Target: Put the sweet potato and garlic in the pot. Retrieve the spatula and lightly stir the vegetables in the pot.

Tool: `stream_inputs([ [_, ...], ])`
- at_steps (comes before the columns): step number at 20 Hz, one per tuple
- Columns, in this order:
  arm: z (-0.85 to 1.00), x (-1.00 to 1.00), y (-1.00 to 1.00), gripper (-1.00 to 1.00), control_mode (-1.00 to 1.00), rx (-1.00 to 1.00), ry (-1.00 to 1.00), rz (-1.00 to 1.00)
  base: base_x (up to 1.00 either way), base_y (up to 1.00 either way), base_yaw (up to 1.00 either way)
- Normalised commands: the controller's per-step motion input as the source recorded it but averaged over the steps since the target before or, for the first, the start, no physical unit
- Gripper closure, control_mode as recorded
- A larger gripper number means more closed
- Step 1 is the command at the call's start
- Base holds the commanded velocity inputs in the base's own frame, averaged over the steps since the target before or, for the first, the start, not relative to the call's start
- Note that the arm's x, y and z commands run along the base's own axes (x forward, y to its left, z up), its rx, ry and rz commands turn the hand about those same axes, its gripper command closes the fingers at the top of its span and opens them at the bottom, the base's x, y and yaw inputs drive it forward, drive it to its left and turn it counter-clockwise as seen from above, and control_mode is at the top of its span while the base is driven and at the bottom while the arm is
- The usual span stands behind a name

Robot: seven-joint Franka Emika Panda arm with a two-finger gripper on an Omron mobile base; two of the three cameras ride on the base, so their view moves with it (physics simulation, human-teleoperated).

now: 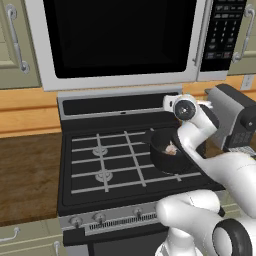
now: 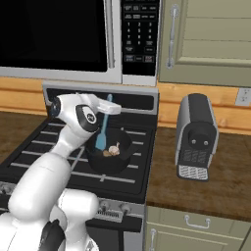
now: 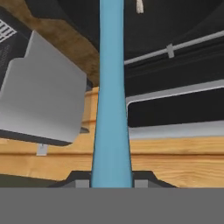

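Gripping the spatula (image 3: 111, 109), the end effector (image 3: 111, 183) is being shown at the bottom centre of the hand view, its two dark fingertips (image 3: 78, 182) pressed against either side of the light blue handle. In the right base view the spatula (image 2: 103, 132) is being held upright at centre left of the frame, its blue head reaching down into the pot (image 2: 109, 164). The pot (image 1: 162, 160), black and round, is being carried by the stove (image 1: 100, 165) on the right-hand burners, right of centre in the left base view. The garlic (image 2: 114, 149) is being seen as a pale bulb inside the pot, just beside the spatula head. The sweet potato cannot be made out. A grey coffee machine is being kept on the wooden table (image 2: 215, 186) at the right of the frame, well apart from the pot. A microwave (image 1: 120, 40) is being displayed across the upper part of the left base view.
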Motion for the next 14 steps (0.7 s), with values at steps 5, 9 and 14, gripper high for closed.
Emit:
stream_inputs([
  [5,-0.4,0.38,0.1,1.0,-1.0,-0.1,-0.01,0.12,0.0,0.0,0.0],
  [9,-0.37,0.18,0.02,1.0,-1.0,-0.02,0.0,0.02,0.0,0.0,0.0],
  [14,-0.2,0.17,0.07,1.0,-1.0,0.0,0.0,0.0,0.0,0.0,0.0],
])
